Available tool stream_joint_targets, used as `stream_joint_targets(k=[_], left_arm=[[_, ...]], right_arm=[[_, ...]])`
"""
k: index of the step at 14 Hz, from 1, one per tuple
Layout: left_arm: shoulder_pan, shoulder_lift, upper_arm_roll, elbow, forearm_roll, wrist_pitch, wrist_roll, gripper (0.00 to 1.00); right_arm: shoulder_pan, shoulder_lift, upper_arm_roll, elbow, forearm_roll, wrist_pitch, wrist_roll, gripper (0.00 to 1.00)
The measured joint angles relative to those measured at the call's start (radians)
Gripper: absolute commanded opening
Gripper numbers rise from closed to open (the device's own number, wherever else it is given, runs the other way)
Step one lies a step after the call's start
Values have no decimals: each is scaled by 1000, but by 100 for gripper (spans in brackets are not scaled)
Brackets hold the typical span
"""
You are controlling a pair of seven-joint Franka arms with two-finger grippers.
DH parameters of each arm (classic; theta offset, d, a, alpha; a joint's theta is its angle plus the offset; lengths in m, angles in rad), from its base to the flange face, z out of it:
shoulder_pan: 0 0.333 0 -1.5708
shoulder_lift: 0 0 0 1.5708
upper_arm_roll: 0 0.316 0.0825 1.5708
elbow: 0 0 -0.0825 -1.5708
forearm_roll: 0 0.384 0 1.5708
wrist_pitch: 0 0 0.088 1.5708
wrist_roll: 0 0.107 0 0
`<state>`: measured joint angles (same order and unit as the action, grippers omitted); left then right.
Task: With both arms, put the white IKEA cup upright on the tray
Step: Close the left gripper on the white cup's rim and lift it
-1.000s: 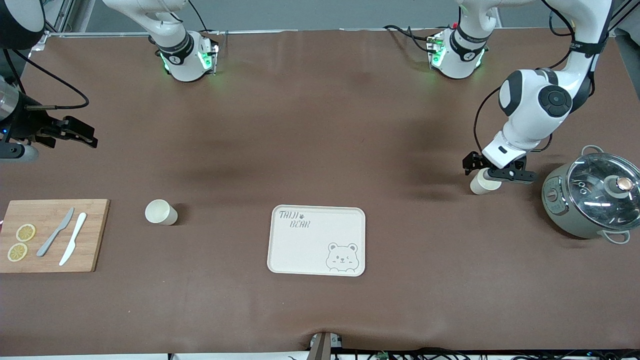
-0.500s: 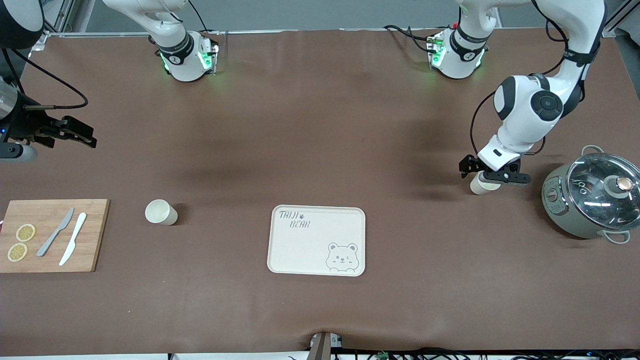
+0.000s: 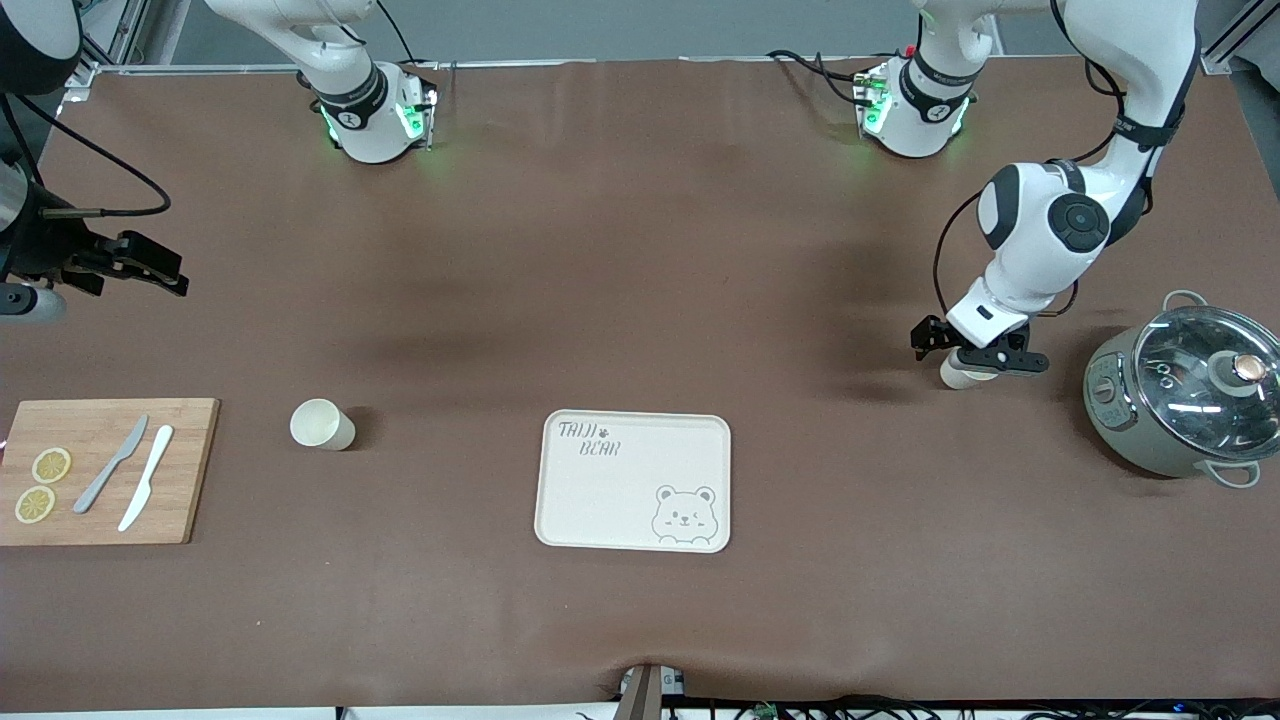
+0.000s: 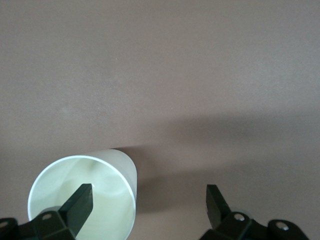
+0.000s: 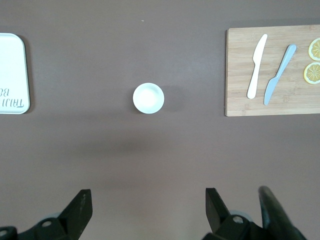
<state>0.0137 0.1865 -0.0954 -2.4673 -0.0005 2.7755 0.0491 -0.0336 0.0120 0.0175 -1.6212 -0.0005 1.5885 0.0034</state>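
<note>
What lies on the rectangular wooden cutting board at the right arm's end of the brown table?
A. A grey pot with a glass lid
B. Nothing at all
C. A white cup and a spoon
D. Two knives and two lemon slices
D: the rectangular wooden cutting board carries a grey knife, a white knife and two round yellow lemon slices, seen in both the front and right wrist views.

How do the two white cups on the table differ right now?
The cup near the board stands free, with no arm by it; the cup near the pot sits under the left tool, one open finger over its mouth. The first lies toward the right arm's end, the second toward the left's. Both are white, upright and off the tray.
</note>
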Motion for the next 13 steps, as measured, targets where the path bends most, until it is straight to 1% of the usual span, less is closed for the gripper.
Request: stream_joint_targets(k=[7, 8, 9, 10, 11, 12, 13], left_arm=[[0, 33, 0, 0, 0, 6, 0, 100], [0, 33, 0, 0, 0, 7, 0, 97], [0, 33, 0, 0, 0, 8, 0, 84], [0, 33, 0, 0, 0, 9, 0, 67], [0, 33, 0, 0, 0, 10, 0, 46], [0, 33, 0, 0, 0, 11, 0, 21], [0, 33, 0, 1, 0, 11, 0, 0]], right_arm=[[0, 0, 0, 1, -4, 2, 0, 100], [0, 0, 0, 1, -5, 2, 0, 100], [0, 0, 0, 1, -6, 2, 0, 100], [0, 0, -1, 1, -7, 2, 0, 100], [0, 0, -1, 1, -7, 2, 0, 100], [0, 0, -1, 1, -7, 2, 0, 100], [0, 0, -1, 1, -7, 2, 0, 100]])
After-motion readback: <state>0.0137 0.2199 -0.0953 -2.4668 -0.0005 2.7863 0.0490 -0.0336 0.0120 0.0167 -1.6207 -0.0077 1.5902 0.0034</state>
